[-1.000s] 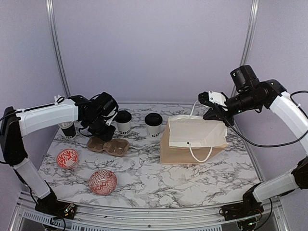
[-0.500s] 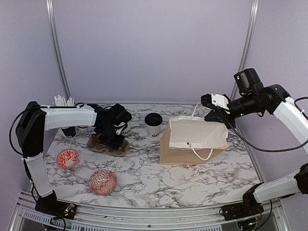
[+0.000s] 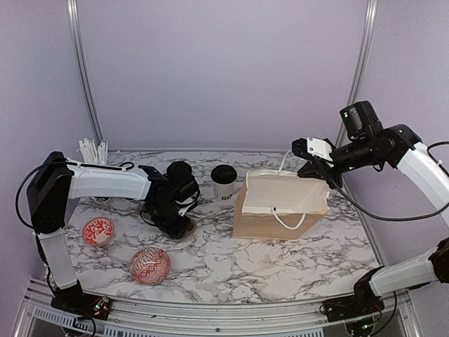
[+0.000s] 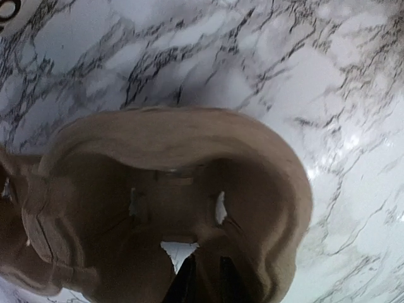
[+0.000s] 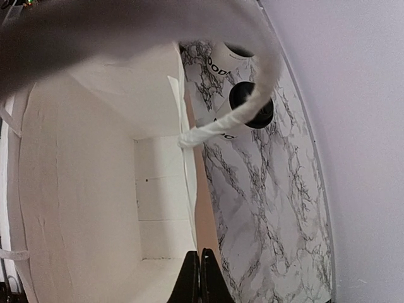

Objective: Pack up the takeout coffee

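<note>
In the left wrist view the brown moulded-pulp carrier (image 4: 177,139) lies lengthwise left to right on the marble tabletop (image 4: 284,69). Its rough, rounded well opens upward, and the left gripper (image 4: 205,281) has its fingers parted at it. From above, that gripper covers the carrier, near an upright white paper cup (image 3: 224,184) with a round black lid, left of the tan paper bag (image 3: 280,210). The right wrist view shows the right gripper (image 5: 199,268) pressed together on the bag's smooth, white-lined rim.

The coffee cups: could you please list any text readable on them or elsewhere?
"GO", on the white cup beside the bag; remainder turned away.
"OOD", on the far cup in the right wrist view; first letter not visible.
Nothing else readable.
</note>
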Controlling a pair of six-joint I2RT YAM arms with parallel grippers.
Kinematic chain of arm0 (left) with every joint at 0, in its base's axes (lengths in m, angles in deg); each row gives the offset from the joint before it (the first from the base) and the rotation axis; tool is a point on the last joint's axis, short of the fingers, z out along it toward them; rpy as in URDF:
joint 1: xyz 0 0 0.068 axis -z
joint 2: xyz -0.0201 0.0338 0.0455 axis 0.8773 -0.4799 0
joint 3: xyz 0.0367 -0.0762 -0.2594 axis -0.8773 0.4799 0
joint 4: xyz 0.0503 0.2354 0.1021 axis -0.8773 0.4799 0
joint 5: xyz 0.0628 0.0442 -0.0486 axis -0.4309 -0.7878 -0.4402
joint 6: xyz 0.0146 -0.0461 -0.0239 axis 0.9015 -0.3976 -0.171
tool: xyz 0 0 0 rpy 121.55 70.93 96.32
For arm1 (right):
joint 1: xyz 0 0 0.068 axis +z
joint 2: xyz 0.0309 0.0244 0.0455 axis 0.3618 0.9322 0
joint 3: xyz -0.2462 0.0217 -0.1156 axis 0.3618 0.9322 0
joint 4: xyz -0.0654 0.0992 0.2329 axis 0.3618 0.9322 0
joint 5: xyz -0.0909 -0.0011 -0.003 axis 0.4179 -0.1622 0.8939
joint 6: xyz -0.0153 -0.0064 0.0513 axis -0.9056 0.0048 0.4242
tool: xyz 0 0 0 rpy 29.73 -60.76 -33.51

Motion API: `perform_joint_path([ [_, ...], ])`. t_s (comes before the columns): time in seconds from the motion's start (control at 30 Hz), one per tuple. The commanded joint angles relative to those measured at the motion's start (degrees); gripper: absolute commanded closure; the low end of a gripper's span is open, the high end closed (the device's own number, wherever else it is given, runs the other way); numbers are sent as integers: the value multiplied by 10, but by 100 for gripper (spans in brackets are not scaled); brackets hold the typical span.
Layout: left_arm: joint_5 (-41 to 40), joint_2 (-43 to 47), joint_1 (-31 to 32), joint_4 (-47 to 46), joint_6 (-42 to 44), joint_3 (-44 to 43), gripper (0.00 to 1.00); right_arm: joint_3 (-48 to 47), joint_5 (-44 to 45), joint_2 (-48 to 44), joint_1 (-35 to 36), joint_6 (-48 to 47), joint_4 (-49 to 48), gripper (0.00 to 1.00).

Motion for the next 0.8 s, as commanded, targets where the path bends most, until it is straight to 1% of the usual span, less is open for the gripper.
perform_joint_path([
  [0.0, -14, 57, -5, 59, -14, 52, 85, 0, 8, 0, 6, 5, -10, 100],
  [0.13, -43, 67, -18, 78, -21, 60, 84, -1, 3, 7, 6, 5, -17, 100],
  [0.23, -63, 66, -27, 78, -29, 32, 82, 0, -4, 13, 6, 9, -19, 100],
  [0.3, -69, 69, -27, 76, -43, 4, 74, 0, -6, 13, 7, 11, -17, 100],
  [0.37, -72, 77, -27, 71, -58, -16, 69, 1, -6, 10, 6, 12, -15, 100],
  [0.43, -89, 81, -30, 63, -81, -25, 60, 2, -6, 4, 6, 13, -16, 100],
  [0.5, -101, 77, -38, 56, -99, -32, 53, 6, -7, -1, 6, 15, -19, 100],
  [0.63, -88, 54, -55, 53, -133, -47, 50, 8, -8, -4, 6, 16, -20, 100],
  [0.77, -91, 44, -63, 44, -158, -46, 50, 6, -9, -5, 6, 16, -19, 100],
])
